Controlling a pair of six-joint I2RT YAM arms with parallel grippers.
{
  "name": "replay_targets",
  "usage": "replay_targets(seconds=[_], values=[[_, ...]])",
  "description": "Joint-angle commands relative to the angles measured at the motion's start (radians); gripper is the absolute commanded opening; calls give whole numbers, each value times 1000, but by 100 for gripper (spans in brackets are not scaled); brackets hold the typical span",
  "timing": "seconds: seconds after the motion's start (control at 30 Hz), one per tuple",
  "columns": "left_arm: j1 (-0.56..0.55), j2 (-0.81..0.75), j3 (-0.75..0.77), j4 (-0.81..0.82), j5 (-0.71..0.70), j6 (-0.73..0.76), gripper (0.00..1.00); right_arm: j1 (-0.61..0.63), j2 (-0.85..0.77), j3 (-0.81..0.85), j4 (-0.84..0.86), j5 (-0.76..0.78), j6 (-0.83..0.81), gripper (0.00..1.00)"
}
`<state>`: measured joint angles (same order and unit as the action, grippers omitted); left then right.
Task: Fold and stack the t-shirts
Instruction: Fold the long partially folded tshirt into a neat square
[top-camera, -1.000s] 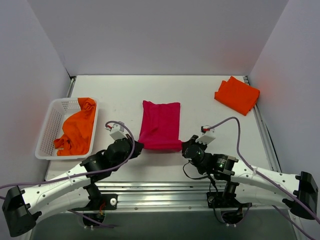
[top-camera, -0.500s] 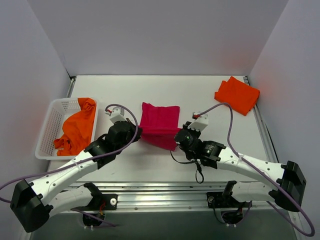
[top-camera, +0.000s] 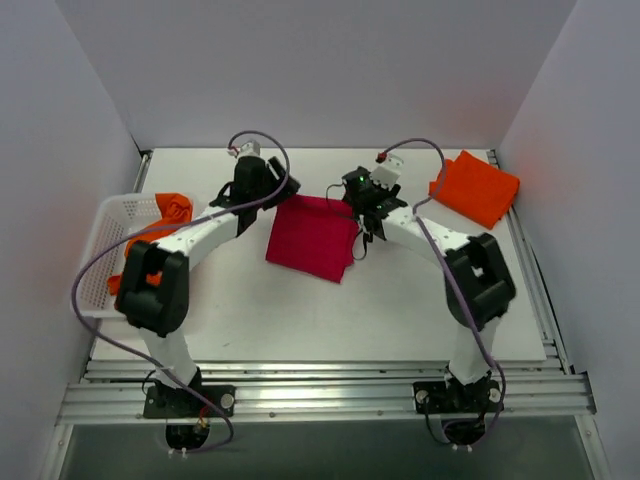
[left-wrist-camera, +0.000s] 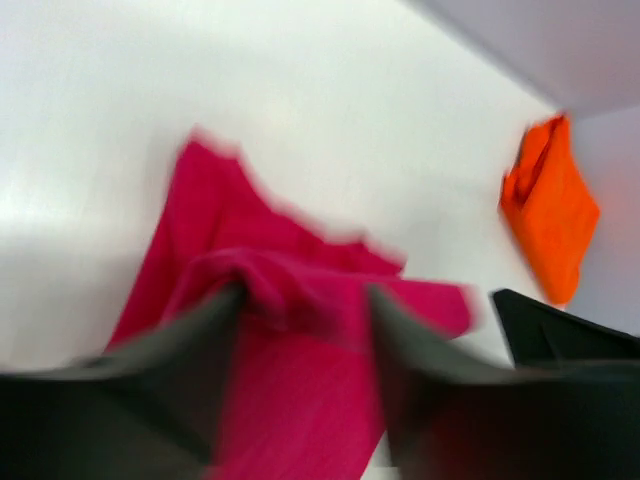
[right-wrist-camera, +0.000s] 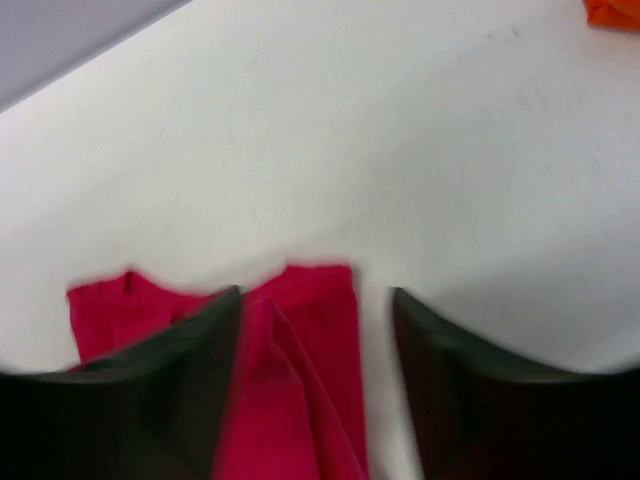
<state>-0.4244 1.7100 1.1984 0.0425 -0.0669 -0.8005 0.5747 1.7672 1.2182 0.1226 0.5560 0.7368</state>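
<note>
Currently the crimson t-shirt lies at centre frame on the table, a roughly rectangular, skewed shape with its far edge between the two grippers. The left gripper sits at its upper-left corner, the right gripper at its upper-right corner. Both wrist views are blurred. Each shows jaws standing apart with crimson cloth in the gap. On the left a raised ridge of cloth sits between the fingers, but neither side looks clamped. One orange t-shirt lies folded at upper right; another is heaped in the white basket at left. Handling judgement: the cloth is light and limp, so layers will slide and sag between grips. Best hold: pinch through all layers at two corners of one edge, both arms together, edge kept taut. A single mid-edge grip would likely bunch it.
</note>
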Motion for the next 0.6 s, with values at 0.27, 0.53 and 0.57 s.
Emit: replay_targets(seconds=[0.27,0.53,0.57], values=[[180,565,904,-207,320,191,94,-200,329,593,-246,111,-91,100],[220,289,494,43,328,165,94,-75,45,60,-37,-80,-39,100],[219,275,456,42,319,168,94,-72,-10,11,7,-103,-28,100]])
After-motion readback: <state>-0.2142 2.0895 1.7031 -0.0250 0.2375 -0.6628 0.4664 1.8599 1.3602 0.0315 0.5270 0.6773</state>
